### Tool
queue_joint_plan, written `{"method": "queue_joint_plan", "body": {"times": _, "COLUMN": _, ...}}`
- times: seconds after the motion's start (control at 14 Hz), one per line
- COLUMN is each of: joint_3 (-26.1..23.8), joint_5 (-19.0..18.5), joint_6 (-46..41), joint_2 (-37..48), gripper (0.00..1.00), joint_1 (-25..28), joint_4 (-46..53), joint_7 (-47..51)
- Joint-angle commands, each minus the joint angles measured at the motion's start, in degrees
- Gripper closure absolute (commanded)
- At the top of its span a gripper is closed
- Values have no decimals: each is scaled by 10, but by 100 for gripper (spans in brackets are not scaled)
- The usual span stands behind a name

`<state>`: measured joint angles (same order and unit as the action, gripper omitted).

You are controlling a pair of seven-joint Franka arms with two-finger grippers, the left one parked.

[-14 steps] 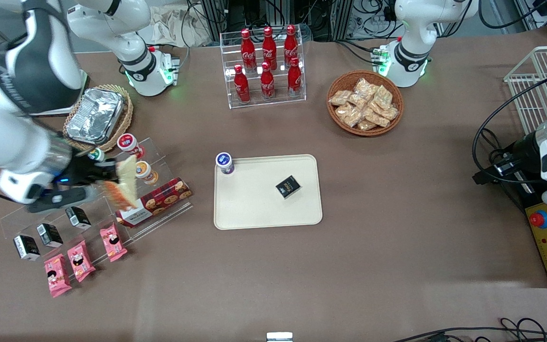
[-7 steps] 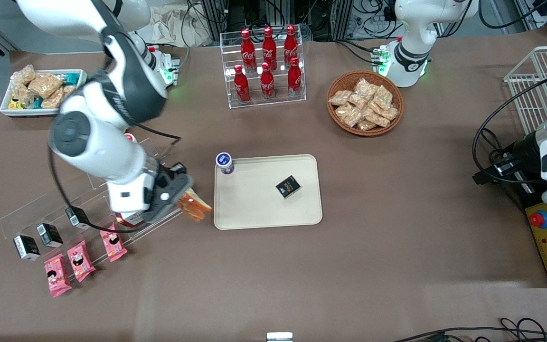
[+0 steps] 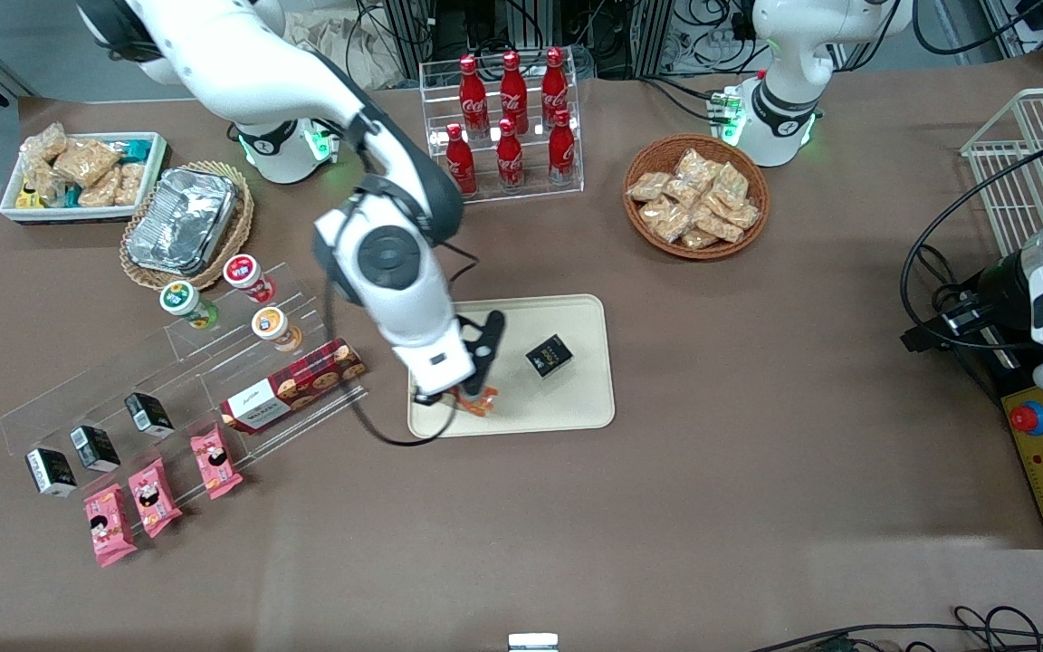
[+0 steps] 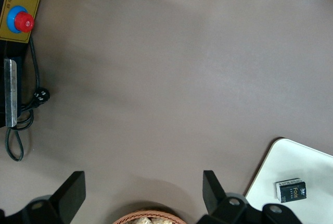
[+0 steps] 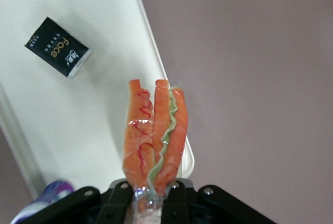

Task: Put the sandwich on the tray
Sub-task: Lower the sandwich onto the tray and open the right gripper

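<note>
sandwich (image 5: 154, 130) pinched in gripper (image 3: 470, 391), above tray (image 3: 576, 407) corner

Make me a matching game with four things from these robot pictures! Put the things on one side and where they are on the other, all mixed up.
Things:
1. sandwich
2. small black box
3. red bottles
4. tan snack packets

Places:
A. in the round woven basket
B. lying on the tray
C. held in the hand, above the tray's edge nearest the front camera
D. standing in the clear rack

Pairs: 1-C, 2-B, 3-D, 4-A
</note>
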<state>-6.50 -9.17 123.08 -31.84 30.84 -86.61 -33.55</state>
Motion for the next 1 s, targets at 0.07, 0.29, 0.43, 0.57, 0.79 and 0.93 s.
{"method": "queue_joint_plan", "body": {"times": 0.07, "joint_3": 2, "joint_5": -30, "joint_6": 50, "joint_2": -43, "gripper": 90, "joint_1": 19, "joint_4": 8, "joint_7": -17}}
{"method": "queue_joint_plan", "body": {"times": 0.29, "joint_3": 3, "joint_5": -51, "joint_6": 63, "joint_2": -61, "gripper": 86, "joint_1": 33, "joint_4": 8, "joint_7": -14}}
{"method": "queue_joint_plan", "body": {"times": 0.43, "joint_3": 2, "joint_5": -53, "joint_6": 73, "joint_2": -67, "gripper": 75, "joint_1": 33, "joint_4": 5, "joint_7": -10}}
{"method": "queue_joint_plan", "body": {"times": 0.57, "joint_3": 2, "joint_5": -54, "joint_6": 73, "joint_2": -66, "gripper": 3, "joint_1": 33, "joint_4": 4, "joint_7": 1}}
{"method": "queue_joint_plan", "body": {"times": 0.79, "joint_3": 2, "joint_5": -51, "joint_6": 73, "joint_2": -61, "gripper": 1, "joint_1": 31, "joint_4": 5, "joint_7": 2}}
{"method": "queue_joint_plan", "body": {"times": 0.93, "joint_3": 3, "joint_5": -45, "joint_6": 69, "joint_2": -49, "gripper": 1, "joint_1": 22, "joint_4": 5, "joint_7": 1}}
